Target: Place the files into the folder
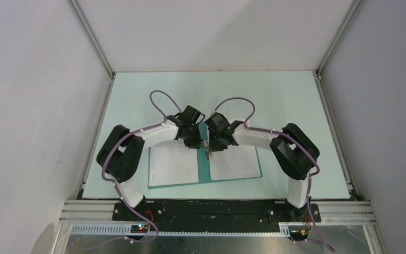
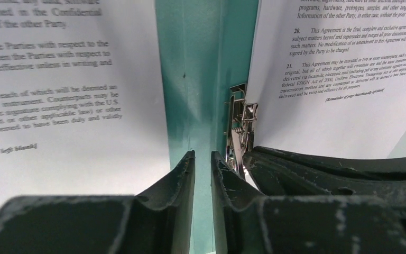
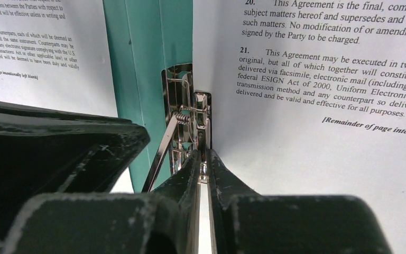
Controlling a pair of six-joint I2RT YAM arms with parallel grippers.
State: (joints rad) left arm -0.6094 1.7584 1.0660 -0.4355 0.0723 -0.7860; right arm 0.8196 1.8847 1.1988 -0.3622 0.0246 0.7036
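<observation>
A teal folder (image 1: 204,170) lies open and flat on the pale green table (image 1: 275,100). It sits near the table's front edge, roughly centred.

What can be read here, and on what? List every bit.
Right sheet: "20. This Agreement is the final"
Right sheet: "21. This Agreement may be executed in two"
Right sheet: "[Remainder of page", cut off
Left sheet: "be effective unless in writing and"
Left sheet: "left blank]"; rest blurred
Folder, clip: no text
Top view: print too small

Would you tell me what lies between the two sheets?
The bare teal spine of the folder, with the metal clip beside the right sheet; the left wrist view shows it best.
</observation>
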